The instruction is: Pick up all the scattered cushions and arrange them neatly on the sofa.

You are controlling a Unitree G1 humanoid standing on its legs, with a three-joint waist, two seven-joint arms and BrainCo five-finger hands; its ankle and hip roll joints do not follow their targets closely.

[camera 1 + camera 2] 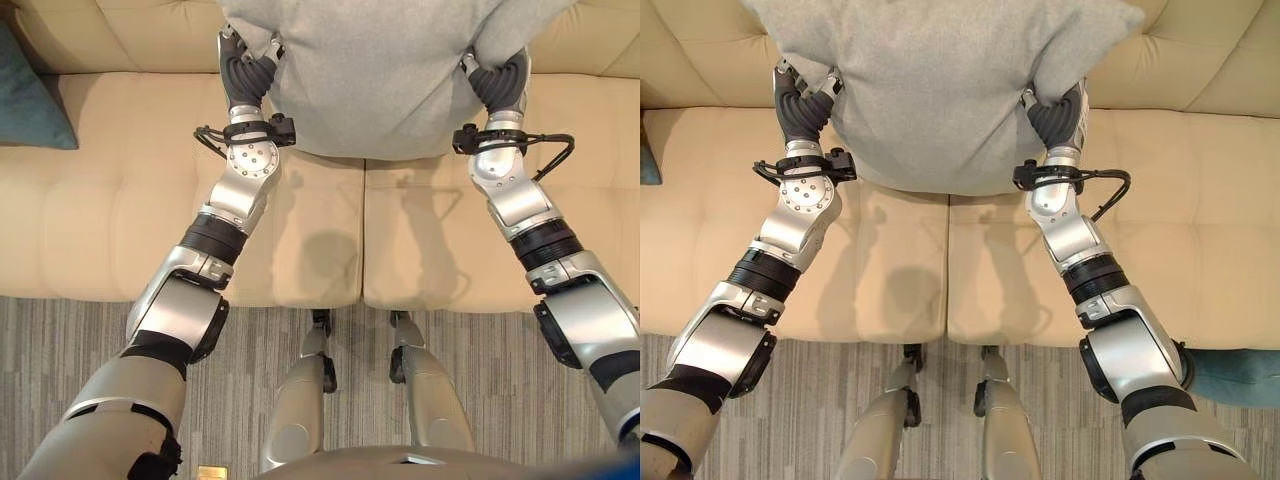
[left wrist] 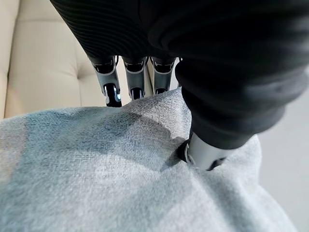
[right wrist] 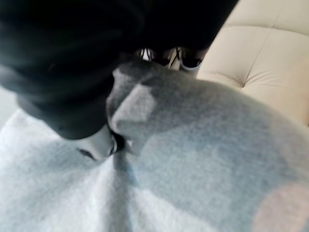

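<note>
Placing step: left hand [image 2: 203, 121] and right hand [image 3: 91, 130] each pinch an edge of the grey cushion [image 1: 385, 70] held against the sofa [image 1: 120, 230] backrest; next, likely release and fetch the teal cushion [image 1: 30, 100].

Two head cameras look straight down, sharing the cream sofa [image 1: 120, 230] and grey cushion [image 1: 940, 90]. Each wrist camera looks along its robot hand, tight against that cushion.
</note>
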